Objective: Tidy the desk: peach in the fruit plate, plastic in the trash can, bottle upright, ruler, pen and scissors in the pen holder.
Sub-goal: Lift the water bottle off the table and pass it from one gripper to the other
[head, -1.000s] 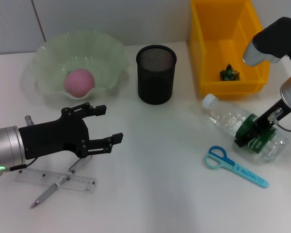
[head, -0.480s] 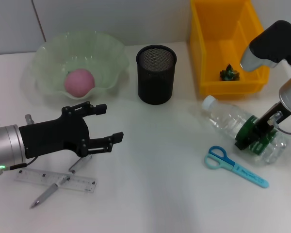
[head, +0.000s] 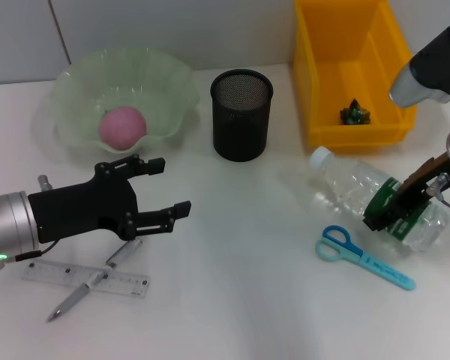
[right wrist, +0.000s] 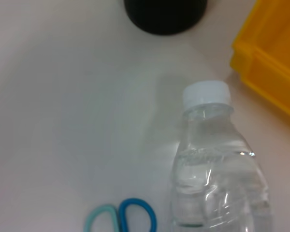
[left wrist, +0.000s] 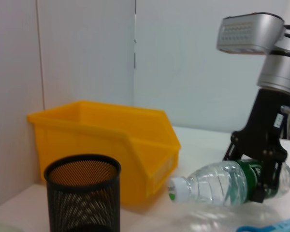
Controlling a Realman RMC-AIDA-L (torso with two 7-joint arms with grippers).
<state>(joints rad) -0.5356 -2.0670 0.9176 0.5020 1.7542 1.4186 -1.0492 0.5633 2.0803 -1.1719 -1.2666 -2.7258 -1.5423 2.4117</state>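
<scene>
My right gripper (head: 394, 204) is clamped across the green label of the bottle (head: 360, 196), which lies on its side between the trash can (head: 315, 90) and the scissors (head: 364, 257). It looks near empty, so light, slick and squashy; I'd say the label band is the firmest place to hold. The left wrist view shows the cap end off the desk (head: 240, 300); the head view doesn't. My left gripper (head: 163, 189) hangs spread wide above the pen (head: 82, 292).

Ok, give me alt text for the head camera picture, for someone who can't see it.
The right end effector grips a lying bottle near the scissors, while the open left end effector hovers above the crossed pen and ruler. Behind are a fruit plate, pen holder and trash can.
</scene>
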